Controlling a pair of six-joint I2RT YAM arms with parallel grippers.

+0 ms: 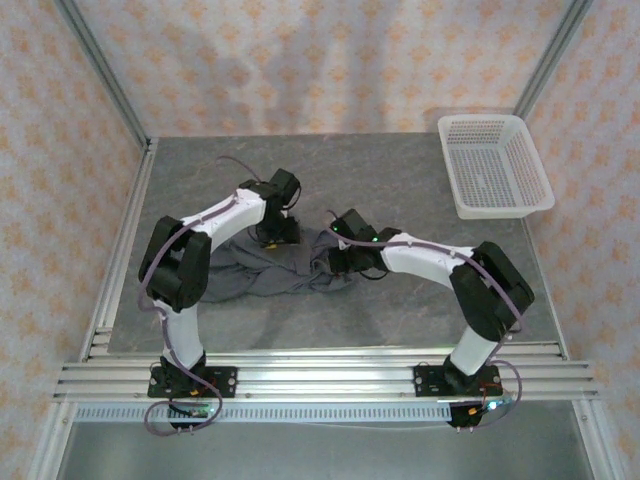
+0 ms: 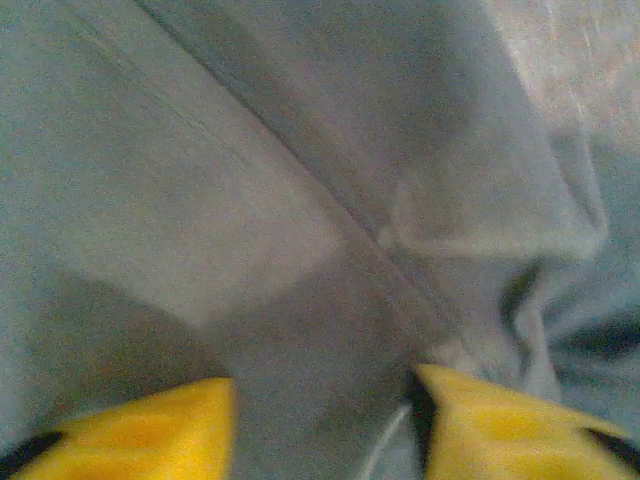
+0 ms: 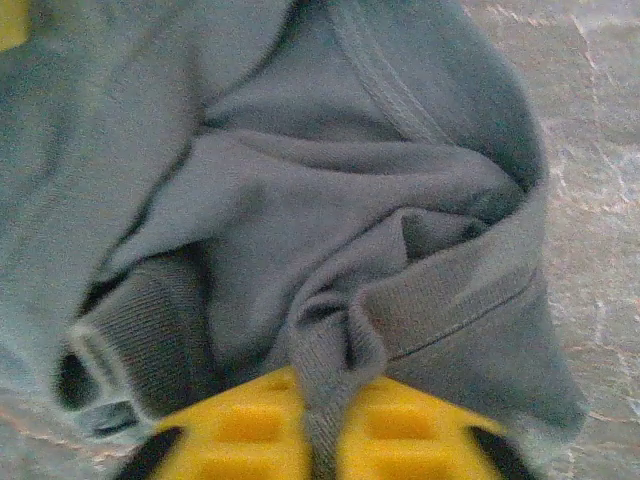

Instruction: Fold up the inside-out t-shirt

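The inside-out t-shirt (image 1: pixel 262 272) lies crumpled in a dark grey heap on the table between the two arms. My left gripper (image 1: pixel 276 238) presses down onto its upper left part. In the left wrist view the yellow fingertips (image 2: pixel 170 425) stand apart, with flat cloth (image 2: pixel 250 180) and a seam lying between them, nothing pinched; the gripper (image 2: pixel 322 405) is open. My right gripper (image 1: pixel 336 262) sits at the heap's right edge. In the right wrist view it (image 3: pixel 322 425) is shut on a narrow ridge of t-shirt (image 3: pixel 300 200) beside a ribbed hem.
A white mesh basket (image 1: pixel 495 165) stands at the back right of the grey table (image 1: pixel 400 180). Aluminium rails (image 1: pixel 320 375) run along the near edge. Patterned walls enclose the back and both sides.
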